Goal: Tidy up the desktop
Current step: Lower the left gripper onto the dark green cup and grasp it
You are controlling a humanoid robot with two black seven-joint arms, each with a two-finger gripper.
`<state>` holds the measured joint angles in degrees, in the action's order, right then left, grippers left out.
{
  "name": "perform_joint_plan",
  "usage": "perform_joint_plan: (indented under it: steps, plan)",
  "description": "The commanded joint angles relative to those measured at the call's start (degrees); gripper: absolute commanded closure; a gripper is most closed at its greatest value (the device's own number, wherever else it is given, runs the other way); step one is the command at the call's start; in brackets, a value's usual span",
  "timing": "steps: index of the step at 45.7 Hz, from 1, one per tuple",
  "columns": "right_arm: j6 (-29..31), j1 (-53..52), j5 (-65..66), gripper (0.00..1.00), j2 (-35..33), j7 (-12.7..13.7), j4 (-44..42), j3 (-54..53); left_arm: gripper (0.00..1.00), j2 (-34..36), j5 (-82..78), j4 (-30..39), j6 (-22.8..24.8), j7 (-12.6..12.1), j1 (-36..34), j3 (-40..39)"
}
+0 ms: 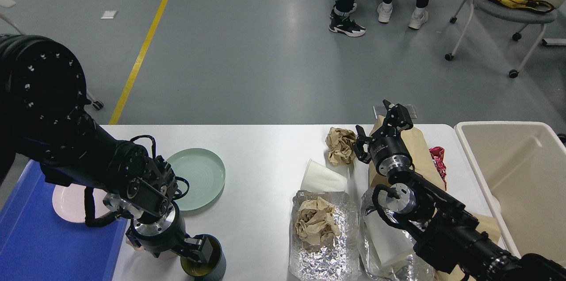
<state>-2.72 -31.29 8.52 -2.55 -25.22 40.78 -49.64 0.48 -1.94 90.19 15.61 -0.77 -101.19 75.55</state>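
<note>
The white desktop carries dishes on the left and litter on the right. My left gripper is low at the front left. One finger dips inside a dark green cup, and the jaws look spread. The wrist hides the pink mug except for a sliver. A green plate lies just behind the gripper. My right gripper is open and empty above a brown paper bag, beside a crumpled brown paper ball.
A blue tray at the left holds a pink plate. A folded white paper napkin, foil with crumpled paper, a second foil sheet and a red wrapper lie mid-right. A beige bin stands at the right.
</note>
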Motion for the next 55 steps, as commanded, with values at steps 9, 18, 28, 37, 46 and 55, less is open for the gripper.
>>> perform_joint_plan:
  steps: [9,18,28,37,46,55]
  plan:
    - [0.0,0.0,0.0,0.00,0.0,0.0,0.0,0.0,0.07,-0.8,3.1,0.4,-3.5,-0.3,2.1,0.0]
    - [0.0,0.0,0.0,0.00,0.0,0.1,0.0,0.0,0.08,-1.8,3.6,0.3,-7.6,-2.1,3.8,0.2]
    - [0.0,0.0,0.0,0.00,0.0,0.0,0.0,0.0,0.11,-2.1,4.7,0.3,-11.3,-3.4,5.5,0.1]
    - [0.0,0.0,0.0,0.00,0.0,0.0,0.0,0.0,0.12,-4.0,7.4,0.3,-14.1,-3.9,8.3,0.1]
    - [0.0,0.0,0.0,0.00,0.0,0.0,0.0,0.0,0.17,-4.4,9.4,0.2,-15.3,-3.9,9.2,0.1]
    - [0.0,0.0,0.0,0.00,0.0,0.0,0.0,0.0,0.39,-4.5,9.5,0.2,-16.0,-4.0,9.4,0.3]
